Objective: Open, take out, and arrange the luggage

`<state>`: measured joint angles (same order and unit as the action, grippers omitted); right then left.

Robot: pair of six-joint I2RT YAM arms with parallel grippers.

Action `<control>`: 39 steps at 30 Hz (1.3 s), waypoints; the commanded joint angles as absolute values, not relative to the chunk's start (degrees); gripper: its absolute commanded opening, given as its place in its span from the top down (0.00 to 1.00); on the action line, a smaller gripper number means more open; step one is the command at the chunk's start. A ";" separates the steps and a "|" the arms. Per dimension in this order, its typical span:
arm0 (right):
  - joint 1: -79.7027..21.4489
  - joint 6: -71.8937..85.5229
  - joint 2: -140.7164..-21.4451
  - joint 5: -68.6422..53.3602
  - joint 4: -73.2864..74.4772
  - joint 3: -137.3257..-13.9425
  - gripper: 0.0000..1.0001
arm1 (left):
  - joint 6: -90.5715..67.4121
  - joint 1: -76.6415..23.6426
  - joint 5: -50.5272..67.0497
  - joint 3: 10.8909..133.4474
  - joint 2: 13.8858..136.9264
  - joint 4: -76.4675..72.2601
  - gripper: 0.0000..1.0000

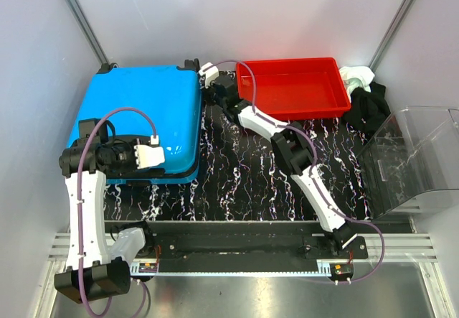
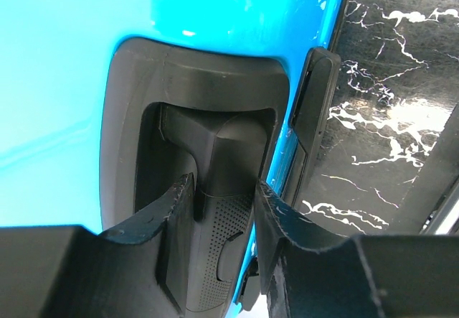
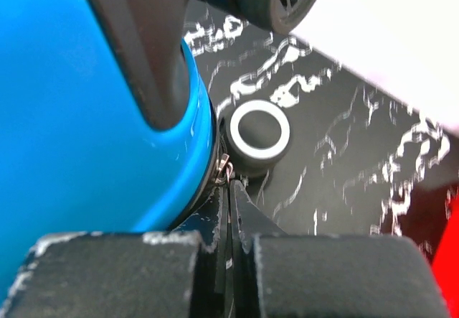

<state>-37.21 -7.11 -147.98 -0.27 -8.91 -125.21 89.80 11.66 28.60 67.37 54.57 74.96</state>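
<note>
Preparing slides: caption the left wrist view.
Left gripper closed around the black moulded handle of the bright blue hard-shell suitcase, black marbled tabletop beside.

Both arms share one build: white link covers alternate with black joint housings. The left arm (image 1: 82, 203) has a bulky black elbow block (image 1: 92, 283); a rounded light-grey cover (image 1: 130, 242) adjoins it; a lilac-grey cable (image 1: 115, 113) runs from link to link with a free loop. The right arm (image 1: 319, 196) stands on a flatter black base (image 1: 331, 246); a second cable (image 1: 252, 81) of the same lilac-grey follows it. The left gripper (image 2: 224, 189) shows a white housing in the top view; the left fingers (image 2: 176, 217) are matt black and wedge-shaped, with pale scuffed edges. The right gripper (image 3: 229, 189) likewise has a white housing; the right fingers (image 3: 251, 221) are black, chipped and whitened along the rims.
</note>
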 commanded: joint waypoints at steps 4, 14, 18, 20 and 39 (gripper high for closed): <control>-33.84 -12.05 -153.45 -2.17 -23.10 -136.22 1.00 | 89.12 12.39 27.86 68.91 53.52 78.05 1.00; -31.38 -4.93 -151.71 -27.23 -37.87 -128.86 1.00 | 73.25 12.39 23.66 68.38 54.93 65.00 0.80; -31.38 -3.43 -149.51 -29.53 -41.91 -122.54 1.00 | 49.81 12.57 11.28 67.50 54.32 54.59 0.09; -31.29 -3.43 -148.72 -29.53 -42.36 -121.21 1.00 | 44.32 13.18 5.38 66.80 53.97 53.35 0.05; -32.17 -3.78 -145.37 -25.05 -35.43 -118.57 1.00 | 23.29 39.79 0.18 55.57 50.27 42.82 0.21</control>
<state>-31.77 -3.11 -152.18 -25.85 -36.58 -117.71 26.11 34.09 2.48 59.31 50.43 53.87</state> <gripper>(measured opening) 0.009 0.811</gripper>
